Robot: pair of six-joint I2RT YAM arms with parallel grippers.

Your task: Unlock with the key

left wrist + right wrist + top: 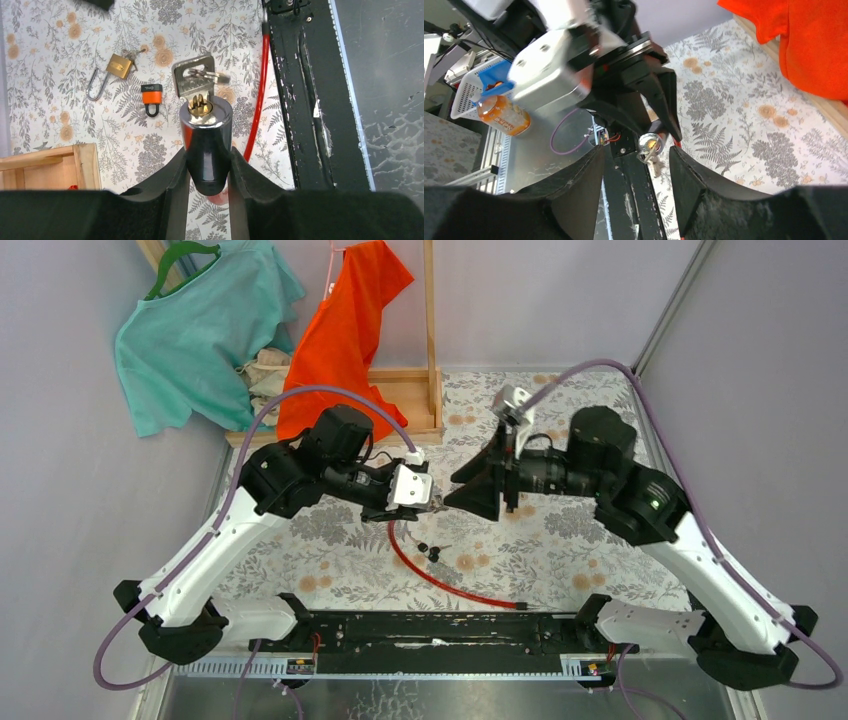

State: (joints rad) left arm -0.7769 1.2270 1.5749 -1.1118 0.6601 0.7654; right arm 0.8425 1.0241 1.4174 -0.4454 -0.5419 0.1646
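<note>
Top: left gripper point(432, 502) and right gripper point(462, 492) are nose to nose, with the cable point(460, 592) trailing below.
Left wrist: I've got the lock point(206, 150) pinched by its body, so the key point(194, 75) sits seated with its head free.
Right wrist: right jaws are spread with the key between them, untouched. I judge it's lined up to grip and turn.

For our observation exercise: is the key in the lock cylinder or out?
In. The key sits in the end of the lock cylinder; only its head sticks out.
</note>
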